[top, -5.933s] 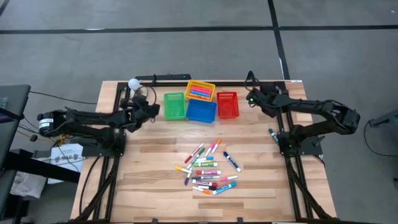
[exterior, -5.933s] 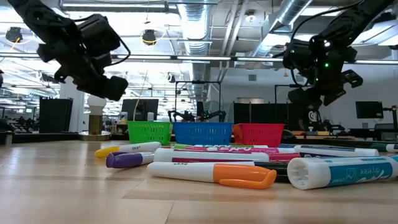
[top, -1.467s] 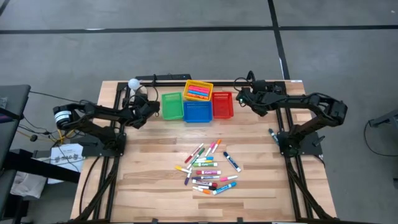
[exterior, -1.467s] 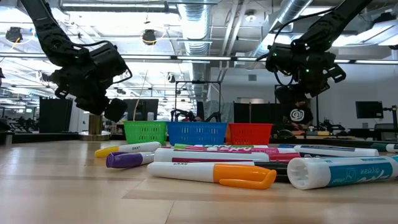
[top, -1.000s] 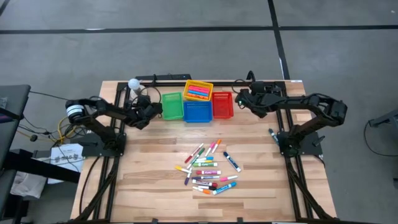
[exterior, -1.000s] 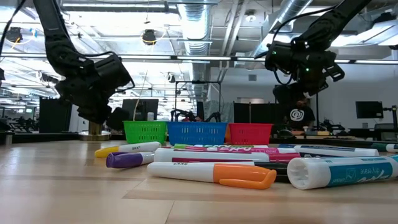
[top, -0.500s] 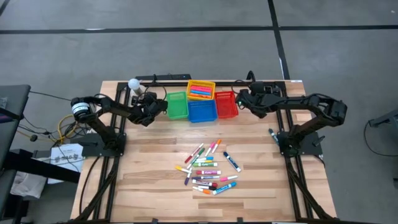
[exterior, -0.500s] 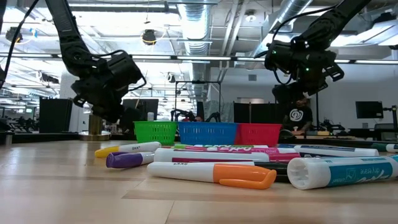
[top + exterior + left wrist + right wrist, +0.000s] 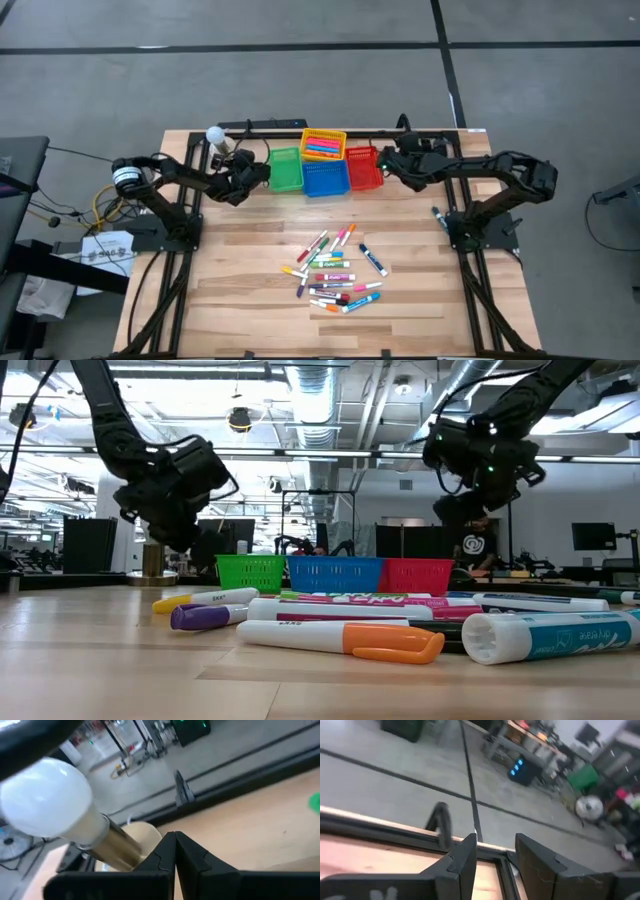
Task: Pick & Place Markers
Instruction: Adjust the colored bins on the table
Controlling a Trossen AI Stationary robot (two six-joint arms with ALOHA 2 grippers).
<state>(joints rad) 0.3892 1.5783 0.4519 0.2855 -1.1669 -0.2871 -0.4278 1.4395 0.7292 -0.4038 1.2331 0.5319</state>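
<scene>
The wooden surface [image 9: 230,290] carries everything; both arms are raised over its far edge, away from the work. Four baskets are bunched between the two sets of jaws: green basket [image 9: 284,170] just beside the left jaws, blue basket [image 9: 324,178] in the middle, red basket [image 9: 364,168] just beside the right jaws, yellow basket [image 9: 321,145] behind, some markers already lying in it. Likely they are kept together as drop targets. The markers [image 9: 335,268] lie loose in a heap, well apart from both jaws, toward the near side. Left gripper [image 9: 258,172] is clenched, nothing held. Right gripper [image 9: 495,852] is parted, nothing seen between its jaws. No marker is grasped yet.
</scene>
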